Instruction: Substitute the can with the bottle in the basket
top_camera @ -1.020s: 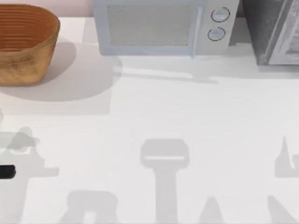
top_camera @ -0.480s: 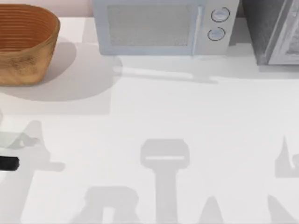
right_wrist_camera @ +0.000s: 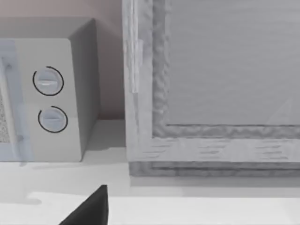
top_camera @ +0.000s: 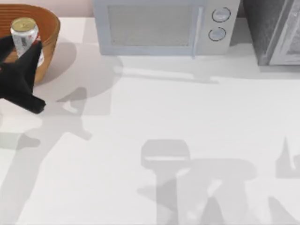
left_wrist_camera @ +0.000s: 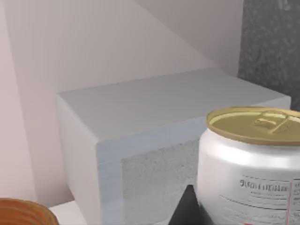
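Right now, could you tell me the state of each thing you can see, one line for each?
Small white can with gold top: upright, held above the basket's rim.
Round woven wicker basket: upright on the table at the top view's left.
Left pincer: shut on the can.
Pale grey microwave oven: door closed.
Right pincer: well back from the microwave oven.

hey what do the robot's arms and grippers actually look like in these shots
The left gripper is matte black and angular, with flat, tapering, wedge-like fingers. A similar black pointed finger of the right gripper appears in its wrist view. No cables, markings or coloured parts are visible.
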